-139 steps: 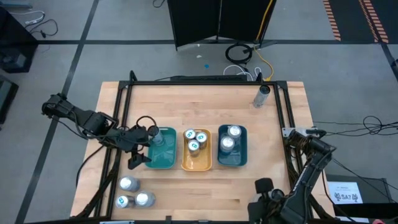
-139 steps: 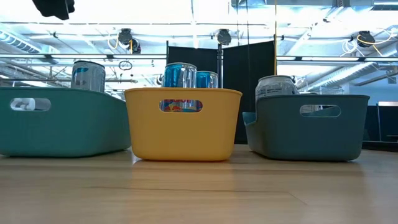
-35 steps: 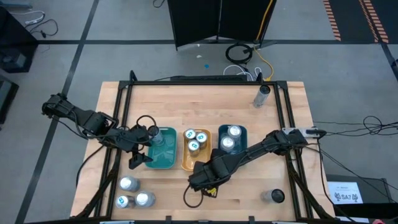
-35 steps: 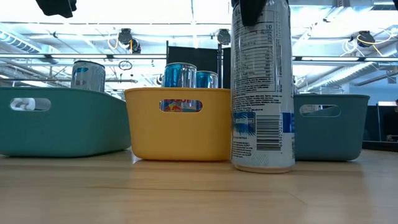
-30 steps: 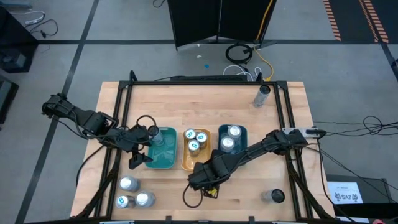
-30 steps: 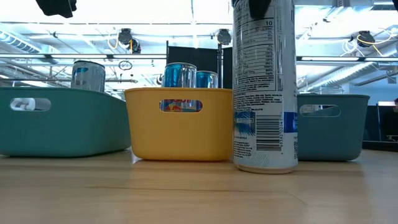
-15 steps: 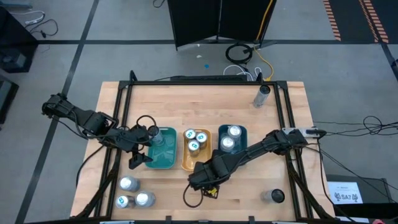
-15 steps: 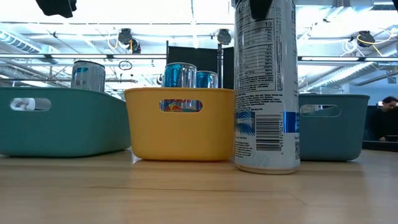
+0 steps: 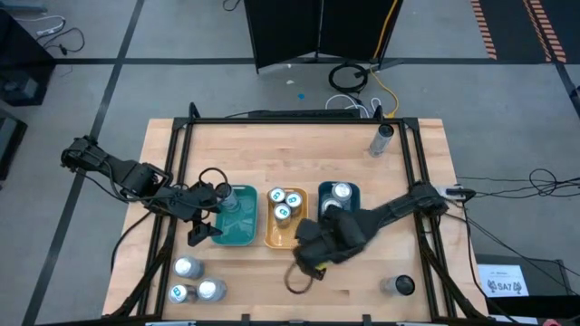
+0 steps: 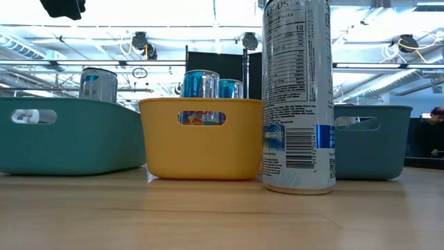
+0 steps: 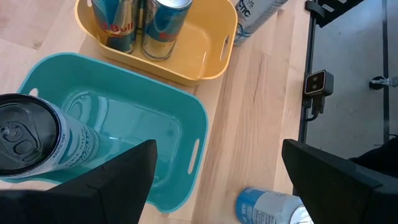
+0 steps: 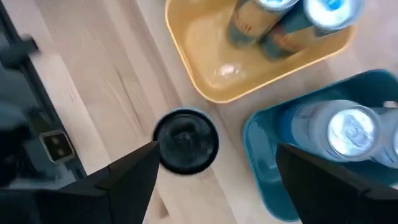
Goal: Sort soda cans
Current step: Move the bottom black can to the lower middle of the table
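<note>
Tall silver can (image 10: 298, 97) standing upright on the worktop (image 10: 208, 215), just before the yellow tray (image 10: 201, 139).
Right end effector (image 12: 214, 186) is held open above the dark-topped can; left end effector (image 11: 217, 180) is open over the teal tray (image 11: 186, 130).

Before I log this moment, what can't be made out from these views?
- Tall can: low view crops its top; in the high view the right arm covers it.
- Blue tray: that can hides its near-left part in the low view.
- Cans in the yellow tray: its wall hides their lower halves.
- Scene below the right end effector: blurred in its wrist view.
</note>
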Tool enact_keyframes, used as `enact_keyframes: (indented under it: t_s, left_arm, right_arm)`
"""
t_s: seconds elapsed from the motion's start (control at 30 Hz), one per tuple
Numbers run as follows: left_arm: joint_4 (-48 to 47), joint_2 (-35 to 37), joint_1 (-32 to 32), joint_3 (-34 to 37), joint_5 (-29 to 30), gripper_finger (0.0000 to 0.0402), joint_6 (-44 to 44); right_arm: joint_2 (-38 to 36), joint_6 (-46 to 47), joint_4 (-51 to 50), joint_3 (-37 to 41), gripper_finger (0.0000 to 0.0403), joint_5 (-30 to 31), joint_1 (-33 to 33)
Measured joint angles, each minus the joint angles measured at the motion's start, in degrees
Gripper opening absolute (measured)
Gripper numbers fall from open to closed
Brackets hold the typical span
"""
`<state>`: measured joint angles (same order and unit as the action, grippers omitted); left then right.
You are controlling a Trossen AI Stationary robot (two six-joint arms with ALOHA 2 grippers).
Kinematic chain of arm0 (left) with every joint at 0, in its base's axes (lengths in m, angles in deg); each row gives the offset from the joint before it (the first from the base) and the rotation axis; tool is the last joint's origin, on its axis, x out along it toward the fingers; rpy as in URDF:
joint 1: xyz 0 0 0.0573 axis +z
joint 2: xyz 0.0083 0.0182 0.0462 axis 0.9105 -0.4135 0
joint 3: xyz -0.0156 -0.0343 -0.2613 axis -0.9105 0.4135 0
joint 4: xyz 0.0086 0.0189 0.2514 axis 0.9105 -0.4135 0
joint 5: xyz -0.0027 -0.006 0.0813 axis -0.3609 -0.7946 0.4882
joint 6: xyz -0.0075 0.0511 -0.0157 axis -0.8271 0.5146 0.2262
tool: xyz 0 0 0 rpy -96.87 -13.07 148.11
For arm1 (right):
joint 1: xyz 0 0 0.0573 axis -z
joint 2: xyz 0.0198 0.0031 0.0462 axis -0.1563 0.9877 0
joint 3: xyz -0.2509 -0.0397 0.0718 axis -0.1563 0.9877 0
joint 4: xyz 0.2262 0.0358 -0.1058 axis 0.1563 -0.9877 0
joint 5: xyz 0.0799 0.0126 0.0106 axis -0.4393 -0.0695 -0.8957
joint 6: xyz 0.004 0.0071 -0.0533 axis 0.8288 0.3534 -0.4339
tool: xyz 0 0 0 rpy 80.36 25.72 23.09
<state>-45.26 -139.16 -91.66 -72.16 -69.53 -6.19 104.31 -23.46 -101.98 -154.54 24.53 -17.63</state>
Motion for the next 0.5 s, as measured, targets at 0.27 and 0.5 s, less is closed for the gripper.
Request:
enact_keyframes:
  t_s: [0.27,0.5]
  left_arm:
    - [0.0,0.0,0.0,0.0,0.0,0.0354,0.0]
    - [0.0,0.0,0.0,0.0,0.0,0.0354,0.0]
  right_arm:
    - [-3.0,13.6,-0.2,0.4,0.0313,11.0,-10.8]
    - [-5.4,26.6,-0.1,6.6,0.0313,10.2,-17.2]
